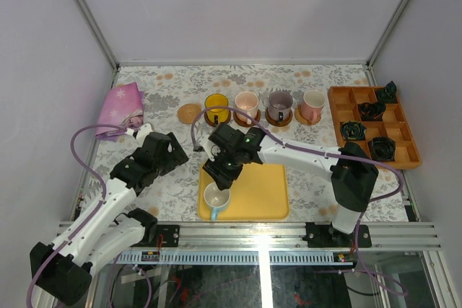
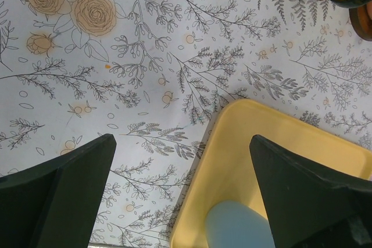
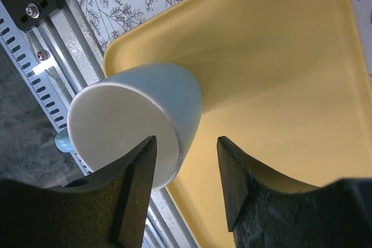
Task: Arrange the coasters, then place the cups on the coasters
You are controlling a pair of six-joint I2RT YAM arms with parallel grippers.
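Note:
A white cup [image 1: 216, 198] with a light-blue handle stands at the front left of the yellow tray [image 1: 263, 192]. My right gripper [image 1: 221, 172] is right above it. In the right wrist view the gripper [image 3: 186, 143] is open astride the cup's [image 3: 139, 114] wall, one finger [image 3: 136, 184] over the mouth and the other outside, with a gap left. At the back an empty coaster [image 1: 190, 112] lies beside the amber [image 1: 216, 108], pale pink [image 1: 247, 105], purple [image 1: 280, 106] and salmon [image 1: 312, 106] cups, each on a coaster. My left gripper [image 2: 183, 196] hangs open over the table, left of the tray, holding nothing.
A pink cloth [image 1: 123, 102] lies at the back left. An orange compartment tray [image 1: 336, 97] with black round parts sits at the right. The metal rail [image 1: 253, 236] runs along the table's near edge, close to the yellow tray.

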